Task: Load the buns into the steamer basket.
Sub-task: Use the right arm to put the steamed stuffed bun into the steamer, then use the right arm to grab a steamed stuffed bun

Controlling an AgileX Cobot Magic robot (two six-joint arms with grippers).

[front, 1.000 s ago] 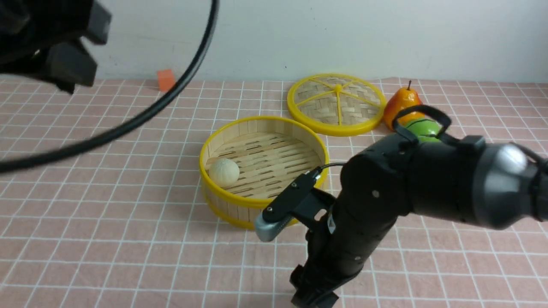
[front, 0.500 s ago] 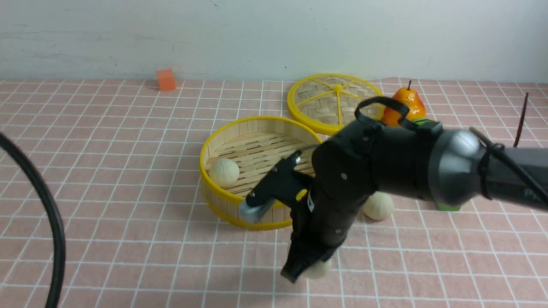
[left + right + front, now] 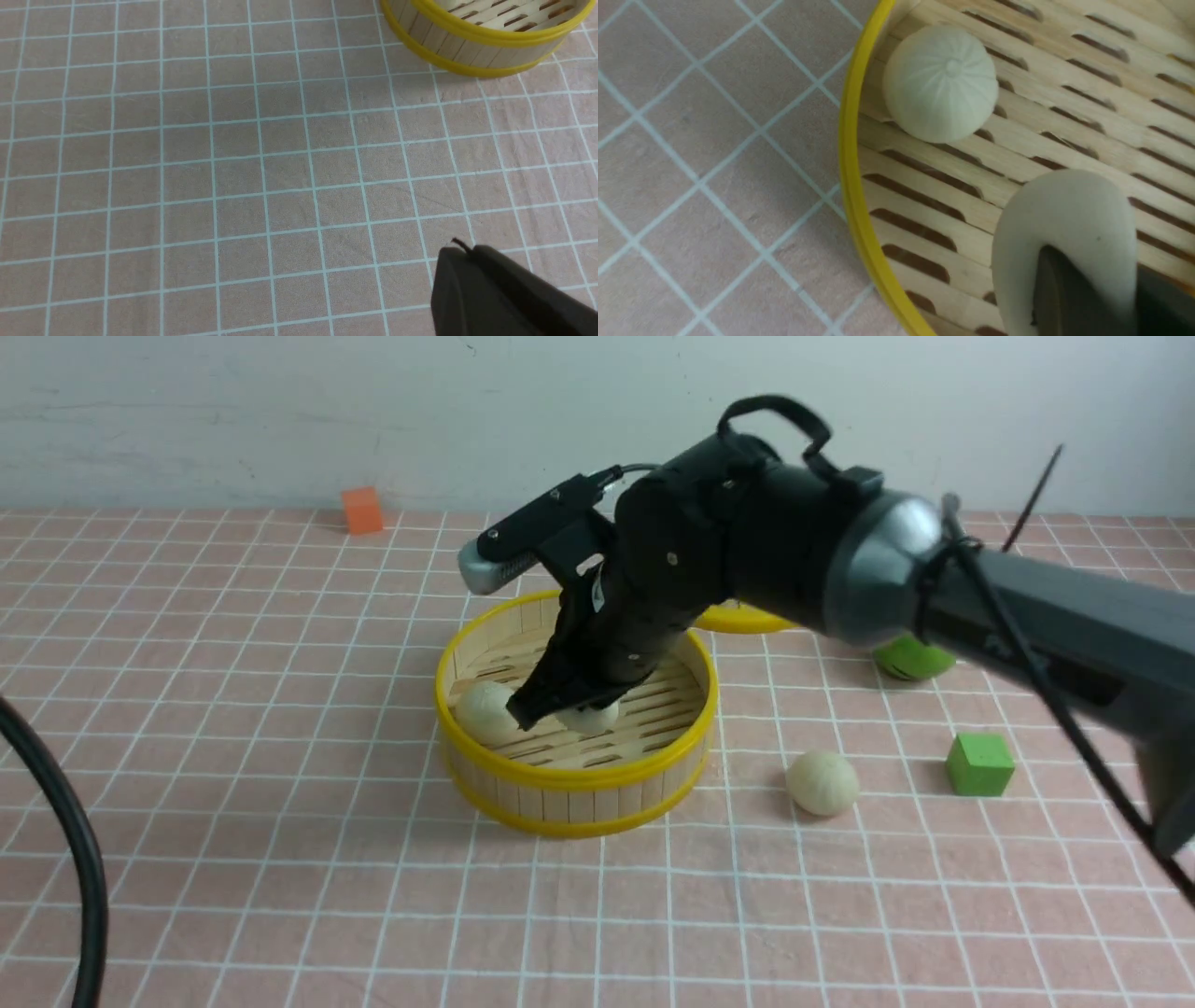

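Over the steamer basket [image 3: 579, 786], right gripper [image 3: 563, 709] grips a bun [image 3: 594, 718].

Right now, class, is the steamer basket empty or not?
Not empty. One bun rests on the steamer basket floor; the fingers of the right gripper hold a second bun within the rim. A third bun lies outside.

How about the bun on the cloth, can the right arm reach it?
Probably yes, once emptied: the right gripper holds a bun in the basket; the loose bun lies clear beside it.
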